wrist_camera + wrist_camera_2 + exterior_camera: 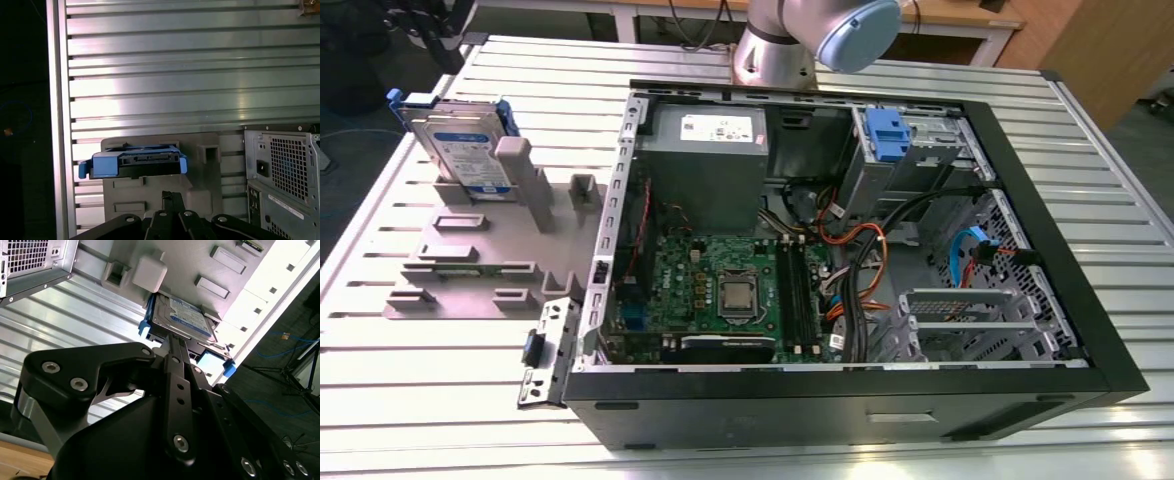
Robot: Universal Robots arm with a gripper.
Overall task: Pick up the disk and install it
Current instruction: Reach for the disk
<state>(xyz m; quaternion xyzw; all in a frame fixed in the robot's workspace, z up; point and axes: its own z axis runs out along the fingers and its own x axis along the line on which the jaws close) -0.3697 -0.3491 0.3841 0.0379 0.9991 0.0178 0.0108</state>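
Here we see a big silver table [427,380] made of long metal strips. On it lies an open black computer box [854,410], and we can look down at the green board [720,290] inside it. At the far side of the box stands the robot arm [807,45]. On the exterior view's left of the box sits a grey holder [467,265]. The disk [460,145] stands up on its edge in that holder, with blue rails on its sides, apart from the box. In both wrist views the gripper [170,338] [172,195] is pinched closed with nothing in it. It points at the disk and is near it. In the first wrist view a bit of the grey holder shows between them.
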